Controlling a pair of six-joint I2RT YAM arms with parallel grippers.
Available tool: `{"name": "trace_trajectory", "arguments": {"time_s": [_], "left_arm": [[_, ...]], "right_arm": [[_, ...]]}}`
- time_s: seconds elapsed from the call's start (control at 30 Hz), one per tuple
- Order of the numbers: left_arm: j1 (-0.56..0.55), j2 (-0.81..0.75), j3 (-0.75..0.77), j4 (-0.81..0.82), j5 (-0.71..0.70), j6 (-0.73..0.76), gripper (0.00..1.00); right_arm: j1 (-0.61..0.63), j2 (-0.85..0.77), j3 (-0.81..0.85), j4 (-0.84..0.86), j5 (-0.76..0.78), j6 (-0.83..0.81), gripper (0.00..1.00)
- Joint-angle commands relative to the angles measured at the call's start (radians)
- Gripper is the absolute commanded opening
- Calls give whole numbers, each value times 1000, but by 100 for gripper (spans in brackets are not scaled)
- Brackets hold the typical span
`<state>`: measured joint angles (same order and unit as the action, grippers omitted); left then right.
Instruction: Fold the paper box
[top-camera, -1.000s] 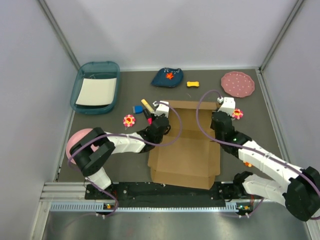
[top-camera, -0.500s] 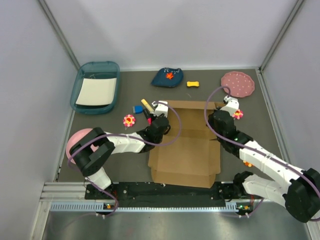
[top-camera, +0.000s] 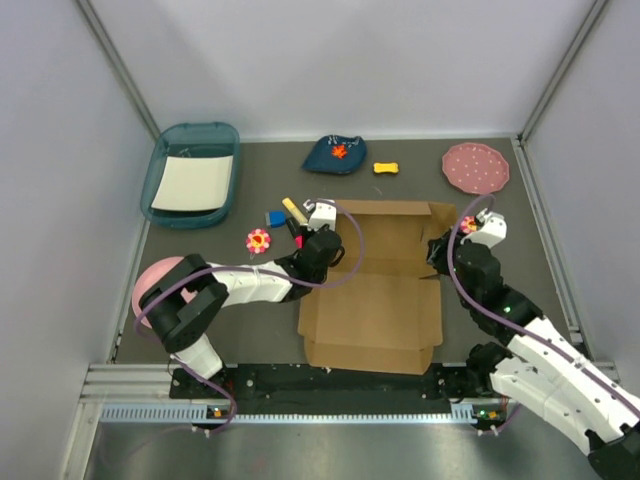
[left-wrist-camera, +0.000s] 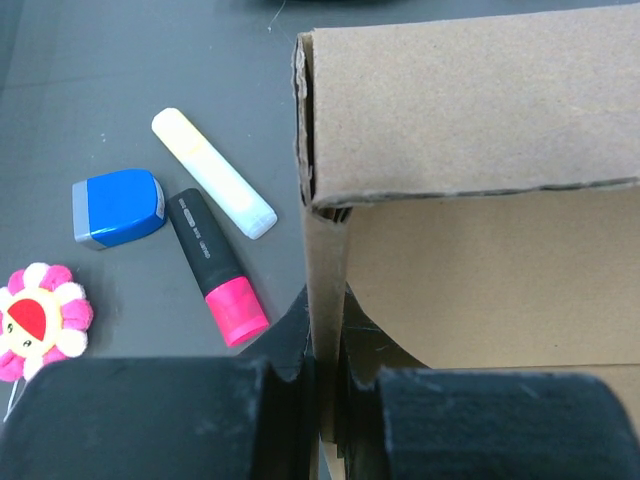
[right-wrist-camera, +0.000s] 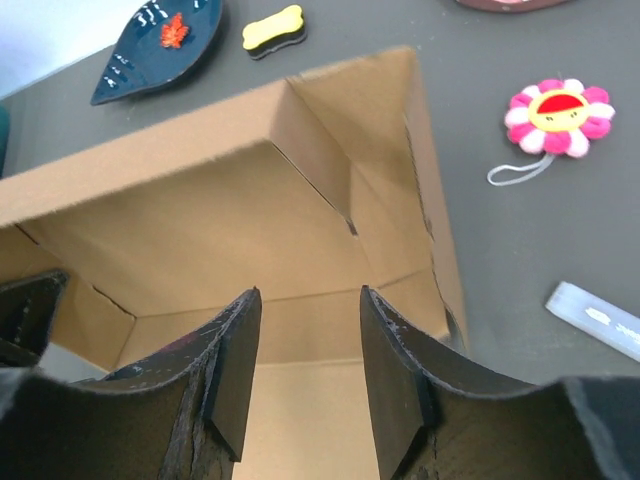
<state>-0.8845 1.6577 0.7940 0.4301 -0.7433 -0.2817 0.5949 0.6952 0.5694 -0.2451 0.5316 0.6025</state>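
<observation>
The paper box (top-camera: 375, 300) lies half-formed in the middle of the table, brown cardboard with its back wall and side flaps standing up. My left gripper (top-camera: 325, 245) is at its left rear corner. In the left wrist view that gripper (left-wrist-camera: 325, 312) is shut on the box's thin upright left wall (left-wrist-camera: 322, 260), next to the back panel (left-wrist-camera: 480, 130). My right gripper (top-camera: 441, 256) hovers at the right wall. In the right wrist view it (right-wrist-camera: 310, 292) is open over the box's inside (right-wrist-camera: 200, 220), with nothing between its fingers.
A teal tray (top-camera: 192, 175) stands back left. A dark blue dish (top-camera: 335, 155), a yellow bone (top-camera: 386, 168) and a pink plate (top-camera: 475, 167) lie along the back. Markers (left-wrist-camera: 215, 265), a blue eraser (left-wrist-camera: 118, 206) and flower toys (top-camera: 259, 240) (right-wrist-camera: 558, 115) lie beside the box. A pink ball (top-camera: 155, 280) sits left.
My right gripper has pulled away from the box's back right corner toward the right and opened. The right flap now stands raised. The left gripper has kept its grip and place.
</observation>
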Motion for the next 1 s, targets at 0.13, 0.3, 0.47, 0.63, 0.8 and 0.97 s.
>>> {"name": "trace_trajectory", "arguments": {"time_s": [0.13,0.3,0.47,0.63,0.8,0.97], "left_arm": [[-2,19,45,-317,28,-54,0],[-2,4,36,-330,27,-54,0],[-4,-15,21,-324,27,-50,0],[-2,-27,10,-317,32,-42,0],[-2,-35,10,-321,45,-39,0],[-2,-38,10,-327,51,-43,0]], "right_arm": [[2,-65,-152,-132,7,112,42],[3,10,-190,-123,10,178,41],[2,96,-189,-94,45,218,42],[0,180,-178,-53,93,261,45],[-9,210,-206,49,114,298,47],[-18,251,-207,135,111,278,47]]}}
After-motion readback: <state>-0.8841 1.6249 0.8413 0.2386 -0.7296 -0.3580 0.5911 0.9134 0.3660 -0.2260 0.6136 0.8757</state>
